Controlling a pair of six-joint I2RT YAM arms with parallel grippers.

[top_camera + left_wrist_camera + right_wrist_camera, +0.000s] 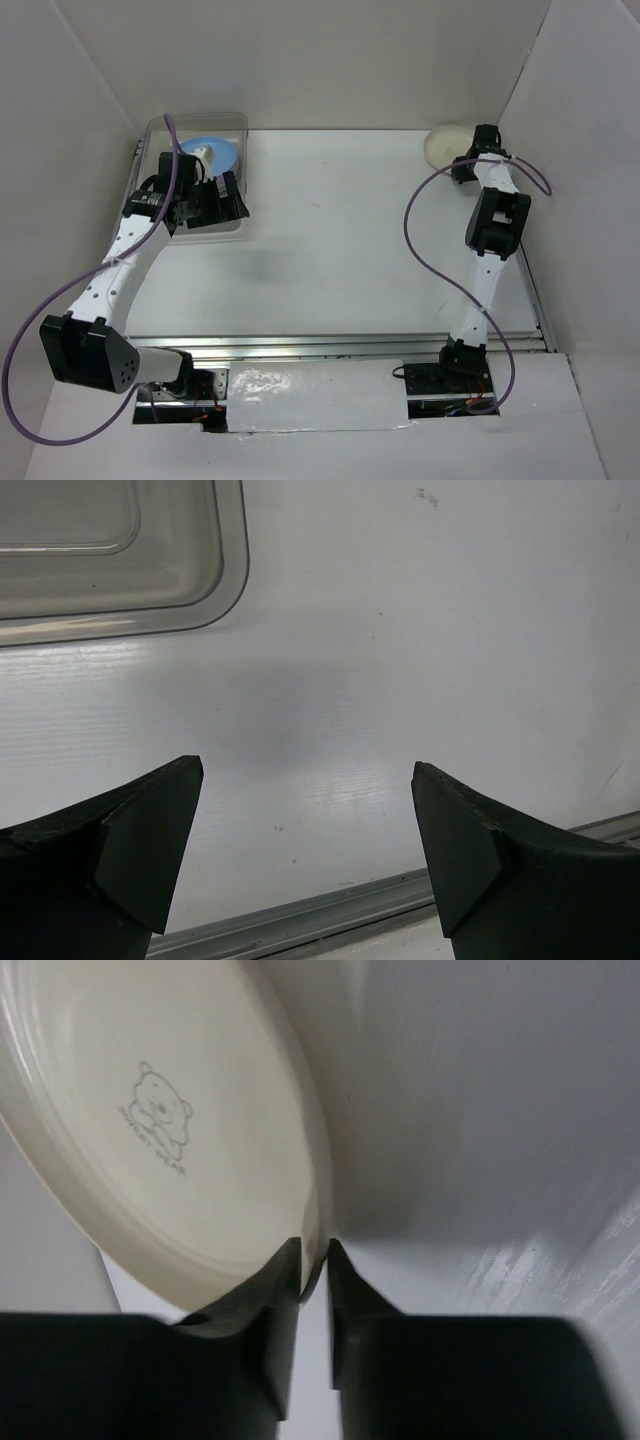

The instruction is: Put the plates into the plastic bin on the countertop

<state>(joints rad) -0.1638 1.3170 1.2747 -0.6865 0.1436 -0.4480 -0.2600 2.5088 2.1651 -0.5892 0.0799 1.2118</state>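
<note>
A cream plate (443, 146) lies at the far right corner of the countertop (340, 230), against the back wall. In the right wrist view the cream plate (170, 1110) bears a small bear mark, and my right gripper (314, 1255) is shut on its rim, one finger on each side. From above, the right gripper (466, 162) sits at the plate's right edge. The clear plastic bin (240, 124) stands far left with a blue plate (212, 154) in it. My left gripper (212, 204) hangs open over the bin's near edge, empty; below the left gripper (308, 765) is bare countertop.
White walls close in the left, back and right sides. A metal rail (340, 346) runs along the front edge, also seen as the rail (330, 912) in the left wrist view. A corner of the bin (226, 590) shows there at top left.
</note>
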